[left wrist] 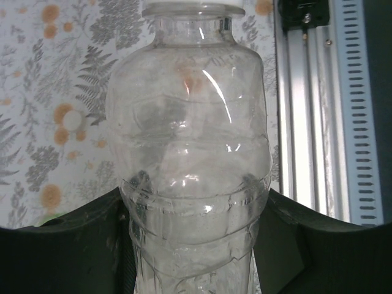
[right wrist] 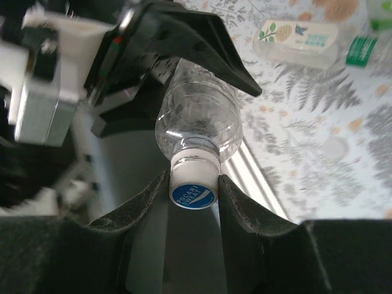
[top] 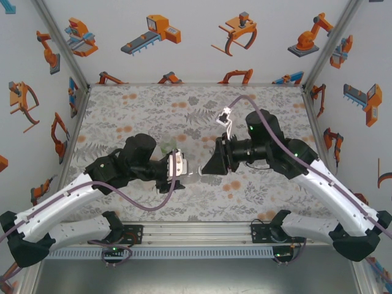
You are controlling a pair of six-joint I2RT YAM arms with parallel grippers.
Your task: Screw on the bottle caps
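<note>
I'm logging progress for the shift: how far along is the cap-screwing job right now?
Done: the blue cap sits on the clear bottle's neck.
In hand: the left fingers grip that bottle's body and the right fingers are shut on the cap, probably to tighten it.
Left: the labelled bottle lies on the table; I can't tell whether it is capped.

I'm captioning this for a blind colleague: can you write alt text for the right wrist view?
The right gripper has its jaws pinched on a blue-topped cap on the neck of a clear bottle, which the left gripper holds by its body. Behind, a labelled bottle lies on the floral table.
</note>
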